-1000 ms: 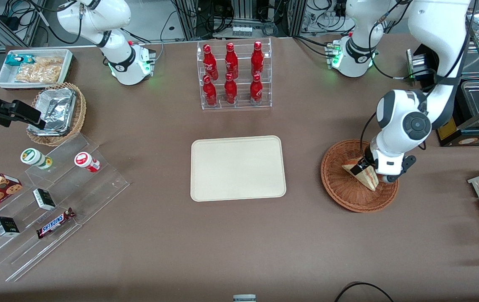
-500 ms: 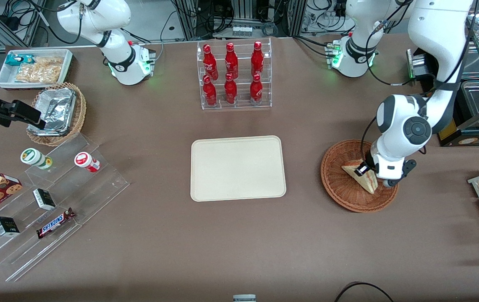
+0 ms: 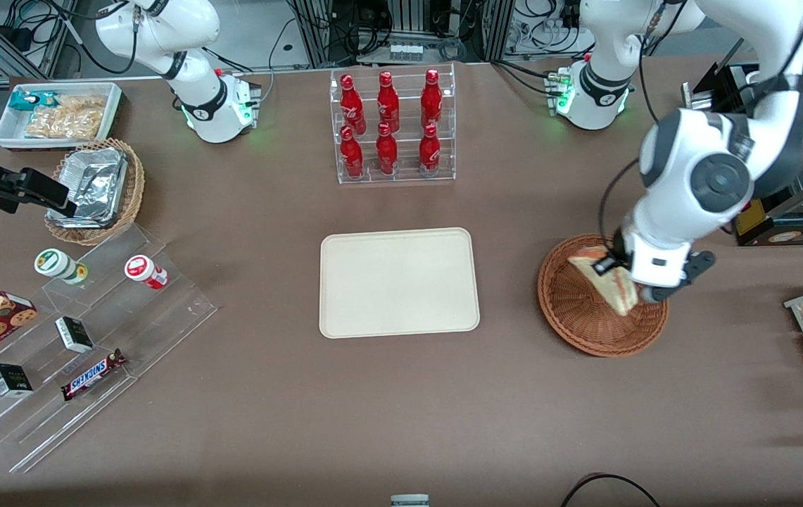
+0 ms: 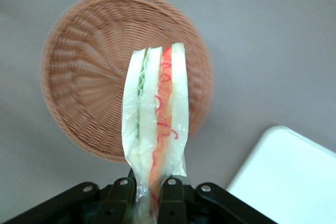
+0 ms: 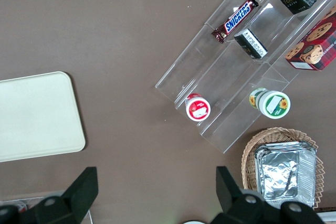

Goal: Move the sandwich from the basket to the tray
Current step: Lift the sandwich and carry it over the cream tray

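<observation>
The counter [image 3: 401, 408] carries the empty cream tray [image 3: 399, 282], well apart from the wicker basket [image 3: 577, 317] toward the parked arm's end. Above that basket the hand [image 4: 148, 190] is clenched on the wrapped sandwich [image 4: 156, 114], which has risen clear of the weave (a second ago it rested inside). Pickup looks done; carrying to the tray remains.

Woven wicker basket [image 3: 587, 320], matt plastic tray [image 3: 399, 282], film-wrapped sandwich [image 4: 155, 119] in the claw [image 4: 148, 186].
</observation>
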